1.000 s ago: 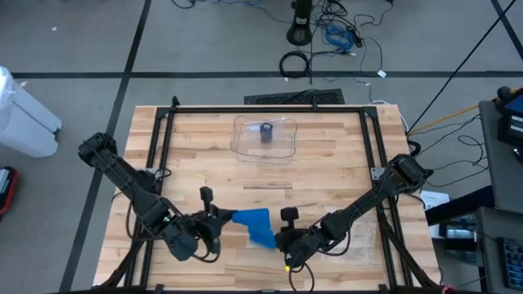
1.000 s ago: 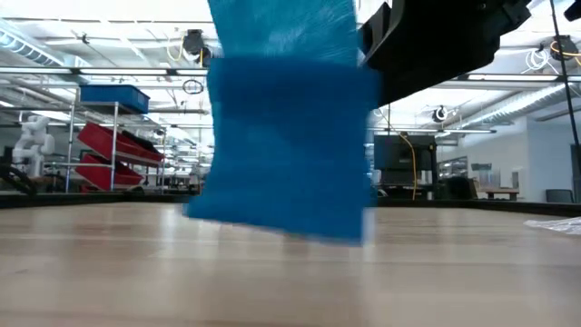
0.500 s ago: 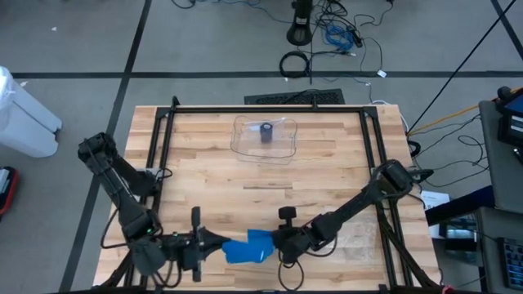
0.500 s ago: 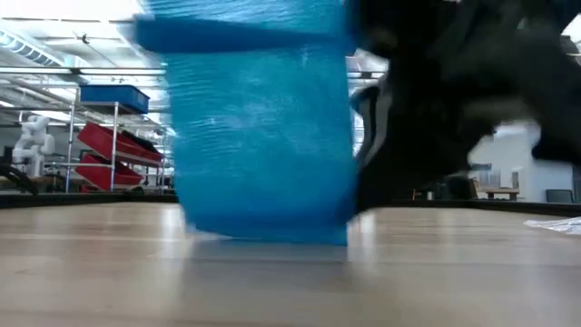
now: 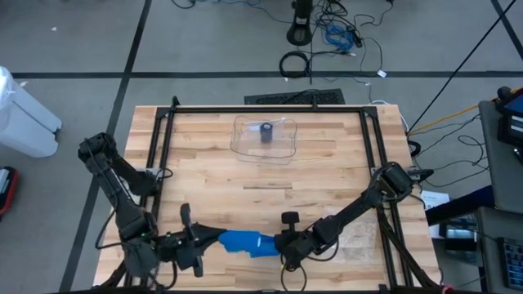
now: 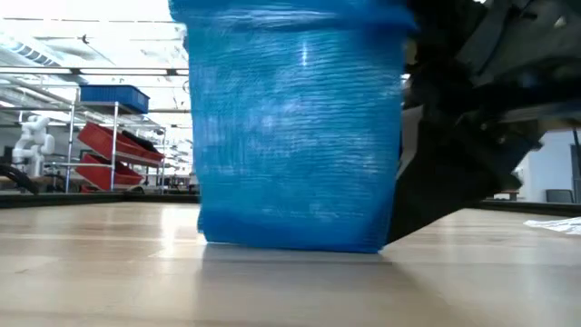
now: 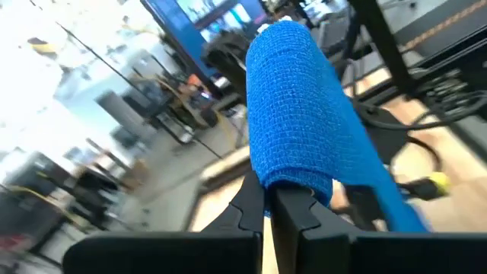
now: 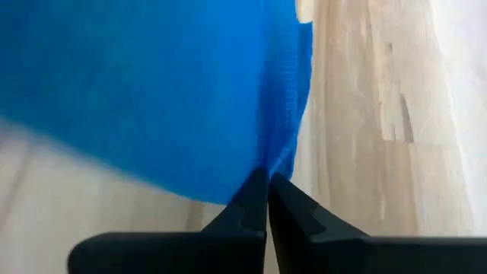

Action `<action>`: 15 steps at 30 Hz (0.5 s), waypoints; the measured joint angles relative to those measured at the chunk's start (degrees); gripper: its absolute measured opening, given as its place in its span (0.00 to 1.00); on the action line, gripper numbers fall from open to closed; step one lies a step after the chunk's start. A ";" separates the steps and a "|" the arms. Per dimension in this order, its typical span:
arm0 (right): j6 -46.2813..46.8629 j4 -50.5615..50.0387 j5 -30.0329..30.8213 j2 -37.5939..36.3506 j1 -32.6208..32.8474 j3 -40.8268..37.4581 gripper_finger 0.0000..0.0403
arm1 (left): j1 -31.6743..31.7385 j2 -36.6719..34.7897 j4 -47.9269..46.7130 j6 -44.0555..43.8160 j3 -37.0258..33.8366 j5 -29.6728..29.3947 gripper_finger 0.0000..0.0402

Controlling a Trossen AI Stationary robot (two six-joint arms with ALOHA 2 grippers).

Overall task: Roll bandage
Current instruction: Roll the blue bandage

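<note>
Wooden planks make up the desk [image 5: 327,163], and a black frame [image 5: 270,109] runs around its edges. Grey floor with cables lies beyond the far side, and a white bin [image 5: 24,110] stands off to the left.

At the near edge of the desk, close to the middle, is the blue bandage [image 5: 245,242]. It is stretched out flat between the two arms. In the low view the bandage [image 6: 295,127] hangs like a wide blue sheet, and its bottom edge touches the wood.

On the left end, the left hand [image 5: 214,241] is clenched on the bandage. The left wrist view shows its two dark fingers [image 7: 297,209] pressed tight together, with the cloth [image 7: 304,129] pinched between them and folded over the tips.

On the right end, the right hand [image 5: 275,243] is clenched too. In the right wrist view the right hand [image 8: 266,186] grips the blue cloth [image 8: 152,91] at its edge, with the desk [image 8: 365,114] just behind it.

Far back near the middle sits a clear tray [image 5: 263,137] with a small dark roll [image 5: 266,132] standing in it, well apart from both arms.
</note>
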 joint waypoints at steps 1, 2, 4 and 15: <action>-0.25 0.09 0.17 0.06 -0.05 -0.01 0.00 | -0.03 0.00 2.04 3.66 0.00 -0.56 0.01; -0.43 0.21 0.20 0.06 -0.18 -0.01 0.00 | 0.00 -0.08 4.01 7.10 0.08 -0.61 0.01; -0.72 0.36 0.22 0.08 -0.33 -0.01 0.00 | 0.32 -0.11 7.00 11.50 0.93 -0.61 0.01; -4.37 -2.09 12.89 0.03 1.91 -0.01 0.01 | 2.44 -0.26 0.70 3.30 1.00 -0.47 0.00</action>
